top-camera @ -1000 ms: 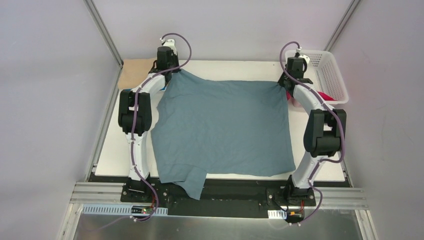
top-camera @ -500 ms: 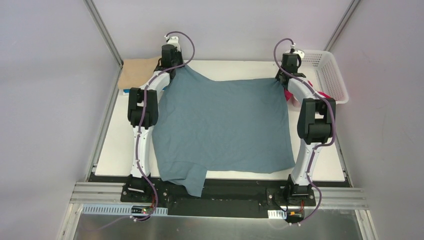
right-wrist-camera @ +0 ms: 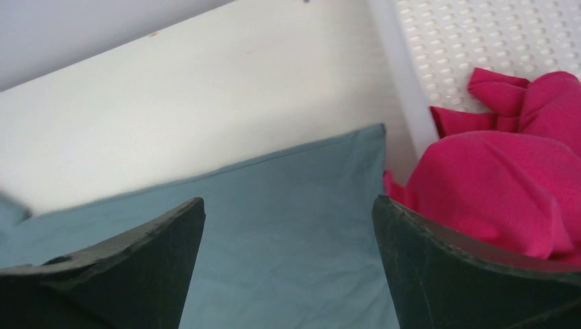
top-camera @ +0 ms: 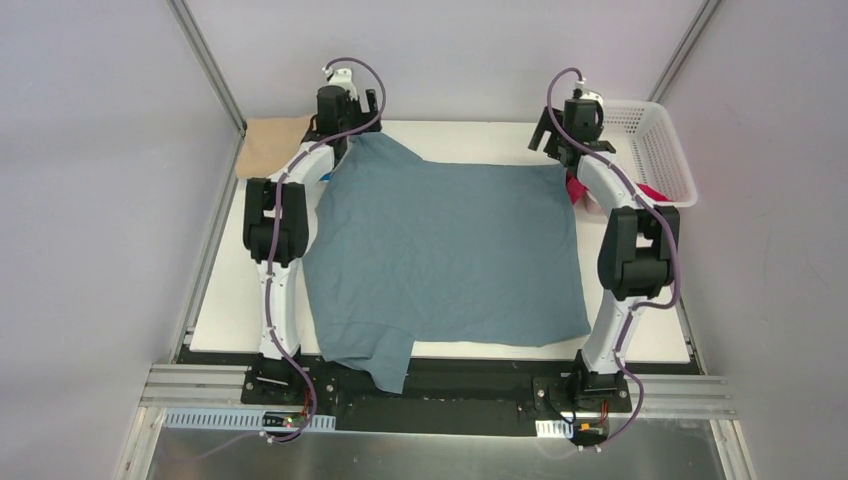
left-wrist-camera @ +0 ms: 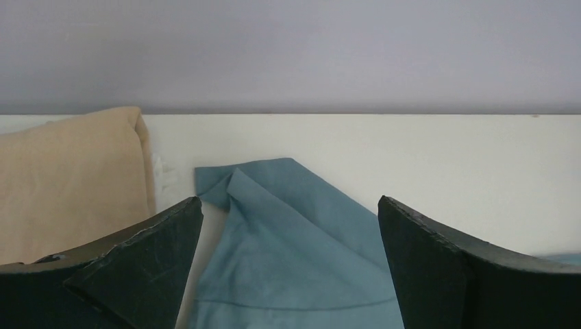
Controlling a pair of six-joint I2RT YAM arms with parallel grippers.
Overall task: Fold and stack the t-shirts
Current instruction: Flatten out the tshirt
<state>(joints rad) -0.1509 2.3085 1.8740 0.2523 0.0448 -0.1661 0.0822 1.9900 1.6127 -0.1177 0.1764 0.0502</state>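
Tan soft-cloth t-shirt (top-camera: 268, 145), folded, lies at the far-left corner of the white worktop (top-camera: 230, 310), partly over the left edge

Left gripper (top-camera: 350, 120) hangs over the far edge just right of the tan t-shirt; in the left wrist view its black fingers (left-wrist-camera: 137, 260) are spread wide and grasp nothing. A small folded-over corner of cloth lies flat on the worktop between them

Dusty teal-blue cloth t-shirt (top-camera: 445, 250) is spread flat across the centre of the worktop. Its far-left corner reaches toward the left gripper, and a near-left flap hangs over the near edge

Right gripper (top-camera: 558, 135) hangs above the far-right corner of the teal-blue t-shirt, fingers (right-wrist-camera: 452, 267) spread wide, holding nothing

Magenta-red cloth t-shirt (right-wrist-camera: 493, 185) lies bunched just right of that corner, touching the teal-blue edge and resting against the rim of the white plastic lattice basket (top-camera: 660, 150), which stands at the far-right corner of the worktop
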